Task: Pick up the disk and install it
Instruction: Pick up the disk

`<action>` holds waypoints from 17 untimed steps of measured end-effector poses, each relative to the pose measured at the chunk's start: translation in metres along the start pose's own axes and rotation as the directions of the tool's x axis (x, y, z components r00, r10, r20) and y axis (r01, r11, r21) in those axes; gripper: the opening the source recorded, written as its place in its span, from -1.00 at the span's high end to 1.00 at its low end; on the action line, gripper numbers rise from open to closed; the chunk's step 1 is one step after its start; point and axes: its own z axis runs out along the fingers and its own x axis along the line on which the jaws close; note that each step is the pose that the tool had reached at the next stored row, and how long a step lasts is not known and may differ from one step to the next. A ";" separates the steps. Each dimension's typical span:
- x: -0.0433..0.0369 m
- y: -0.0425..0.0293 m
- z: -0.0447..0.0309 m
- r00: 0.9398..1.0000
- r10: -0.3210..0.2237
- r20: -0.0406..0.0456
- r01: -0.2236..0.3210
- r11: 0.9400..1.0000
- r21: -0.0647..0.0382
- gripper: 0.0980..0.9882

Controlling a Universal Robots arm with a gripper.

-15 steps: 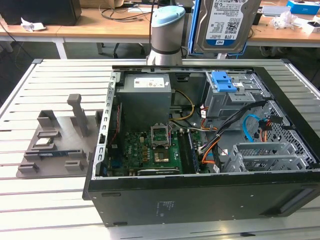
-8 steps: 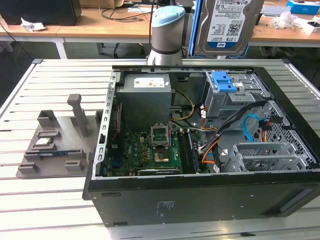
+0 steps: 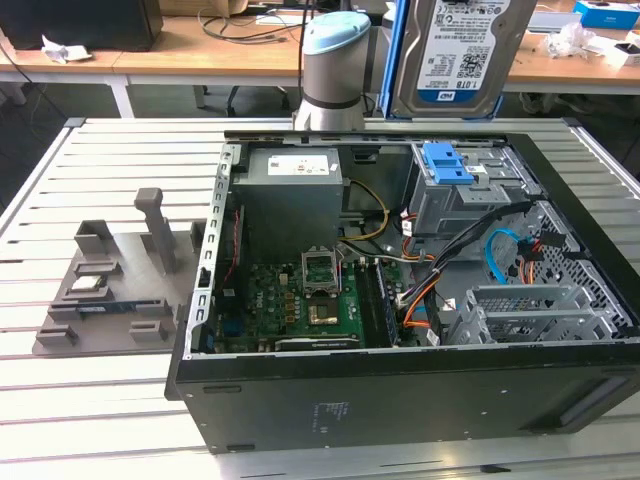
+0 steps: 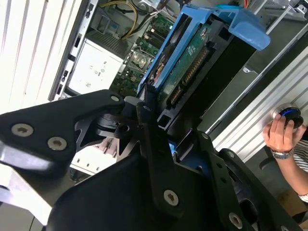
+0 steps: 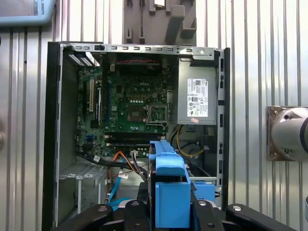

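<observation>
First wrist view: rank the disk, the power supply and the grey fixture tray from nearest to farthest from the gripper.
1. the disk, held in the gripper above the case.
2. the power supply, inside the case in a corner.
3. the grey fixture tray, on the table beyond the case's far wall.

Place: a robotics lab or electronics workshop.
Bench: slotted aluminium table [image 3: 100, 420] across the lower exterior view, with the robot arm [image 3: 335, 70] standing at upper centre.
Workpiece: open computer case [image 3: 400, 400], motherboard [image 3: 300, 300] bare, at centre.
Fixture: grey parts jig [image 3: 100, 290], left.
Background: wooden desks [image 3: 200, 55] with cables [image 3: 240, 20], top edge.
</observation>
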 end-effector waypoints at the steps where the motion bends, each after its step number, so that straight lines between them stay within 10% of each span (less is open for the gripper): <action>1: 0.0044 0.0000 0.0000 1.000 0.000 0.000 0.000 1.000 0.000 0.40; 17: 0.0379 0.0001 -0.0002 1.000 0.000 0.000 0.000 1.000 0.000 0.40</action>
